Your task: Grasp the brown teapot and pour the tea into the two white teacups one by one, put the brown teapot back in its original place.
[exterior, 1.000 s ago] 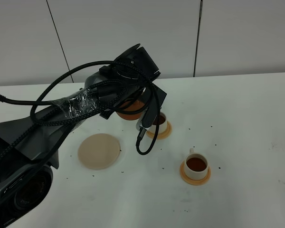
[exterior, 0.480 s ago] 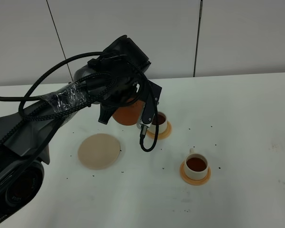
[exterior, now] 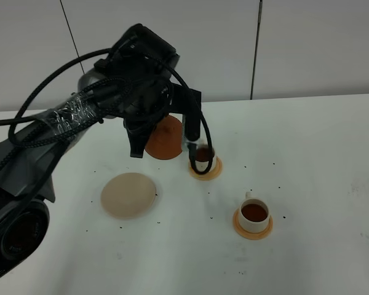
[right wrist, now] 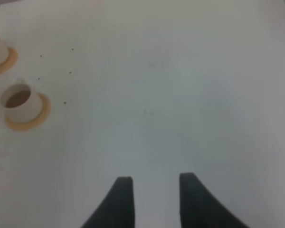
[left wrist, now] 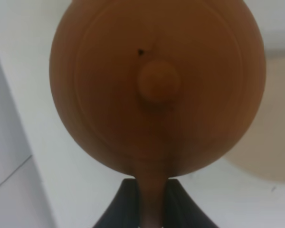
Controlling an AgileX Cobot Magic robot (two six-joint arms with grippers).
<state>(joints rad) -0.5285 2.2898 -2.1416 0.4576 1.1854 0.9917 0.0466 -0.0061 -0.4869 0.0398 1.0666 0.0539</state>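
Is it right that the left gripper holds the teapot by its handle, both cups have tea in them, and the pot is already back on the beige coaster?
Not quite. The left gripper does hold the teapot by its handle, and both cups have tea, but the exterior high view shows the beige coaster bare, with the pot in the air.

Even, bright light, soft shadows on the white table; both wrist views blurred – the brown teapot especially

Cables motion-smeared

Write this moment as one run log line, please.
left gripper: shut on brown teapot handle, lifted | both teacups hold tea | beige coaster: bare | right gripper: open, idle
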